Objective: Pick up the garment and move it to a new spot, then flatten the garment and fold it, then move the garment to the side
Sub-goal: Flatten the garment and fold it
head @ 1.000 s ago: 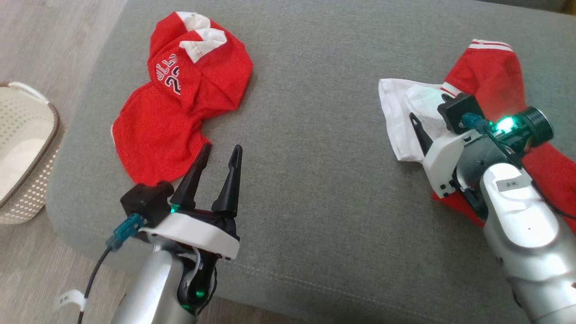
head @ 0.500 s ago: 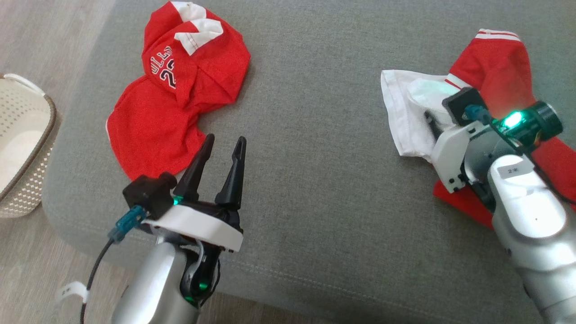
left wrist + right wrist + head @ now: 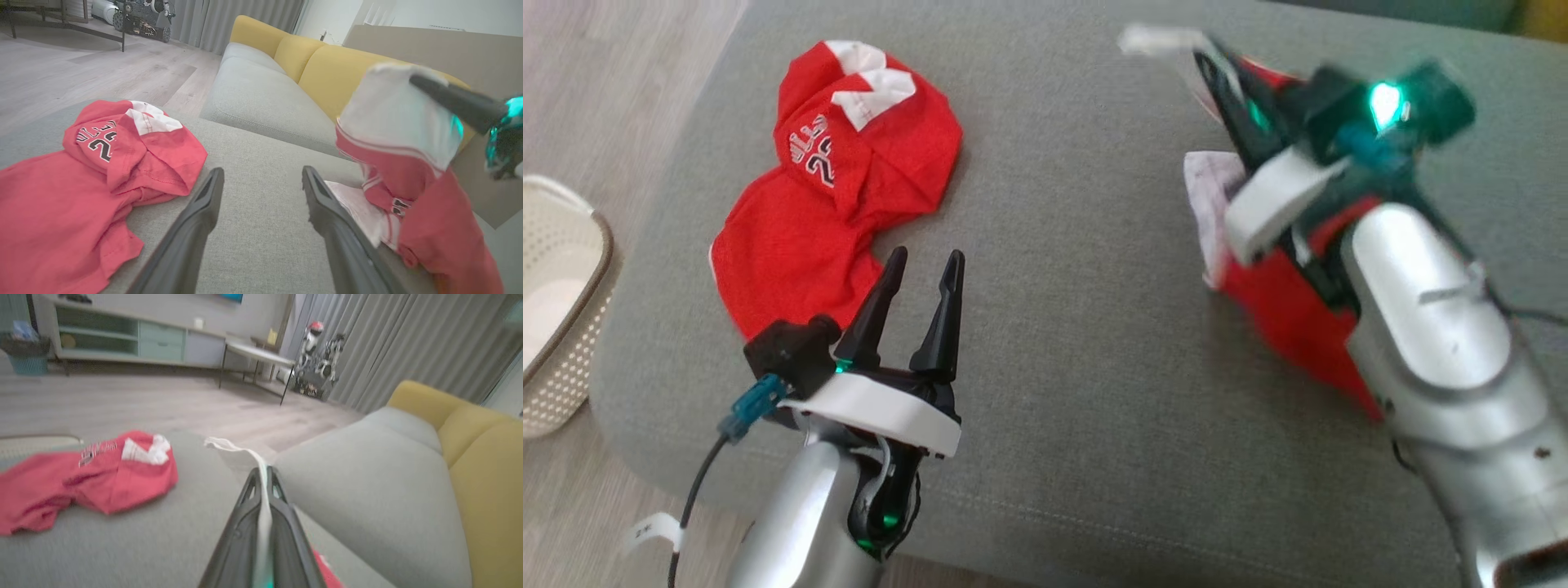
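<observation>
The fingers (image 3: 242,535) of the right gripper (image 3: 1210,64) are pinched fully together on a white fold of the garment (image 3: 412,179). The garment is held partly raised over the right side of the grey cushion (image 3: 1054,367), with its lower part trailing on it. The left gripper (image 3: 927,260) is held wide open and empty near a second red jersey (image 3: 833,204). The fabric is judged light, limp and thin. A hem or seam is best taken, since one layer may slip.

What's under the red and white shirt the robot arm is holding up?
The grey cushion. The shirt, pinched in the right gripper, hangs with its lower end on it, hiding that patch.
</observation>
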Controlling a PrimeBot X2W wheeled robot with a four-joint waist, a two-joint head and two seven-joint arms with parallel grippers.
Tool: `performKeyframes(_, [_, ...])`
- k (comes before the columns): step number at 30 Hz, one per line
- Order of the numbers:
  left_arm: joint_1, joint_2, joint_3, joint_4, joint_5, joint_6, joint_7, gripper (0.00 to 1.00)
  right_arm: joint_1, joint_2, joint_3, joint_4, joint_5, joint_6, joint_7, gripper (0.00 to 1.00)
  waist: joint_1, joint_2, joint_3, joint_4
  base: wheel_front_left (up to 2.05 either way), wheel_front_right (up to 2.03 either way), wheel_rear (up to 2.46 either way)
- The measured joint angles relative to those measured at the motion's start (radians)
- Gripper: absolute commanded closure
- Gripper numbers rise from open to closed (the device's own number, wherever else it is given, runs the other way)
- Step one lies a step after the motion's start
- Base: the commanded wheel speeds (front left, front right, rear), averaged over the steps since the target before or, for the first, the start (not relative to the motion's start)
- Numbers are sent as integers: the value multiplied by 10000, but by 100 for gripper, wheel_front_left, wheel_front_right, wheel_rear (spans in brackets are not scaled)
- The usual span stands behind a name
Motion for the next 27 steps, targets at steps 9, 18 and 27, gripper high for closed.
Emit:
performKeyframes(9, [253, 0, -33, -17, -10, 79, 0, 0, -710, -309, -1588, -328, -142, 0, 692, 100, -1, 0, -291, -287, 0, 0, 0])
performKeyframes(18, [115, 0, -192, -107, -12, 69, 0, 0, -781, -1801, -5125, 1789, -1197, 0, 1220, 100, 0, 0, 397, -120, 0, 0, 0])
performKeyframes(27, [-264, -2, -163, -61, 19, -27, 0, 0, -2169, -1866, -6974, 2861, -3177, 0, -75, 0, 0, 0, 950, -213, 0, 0, 0])
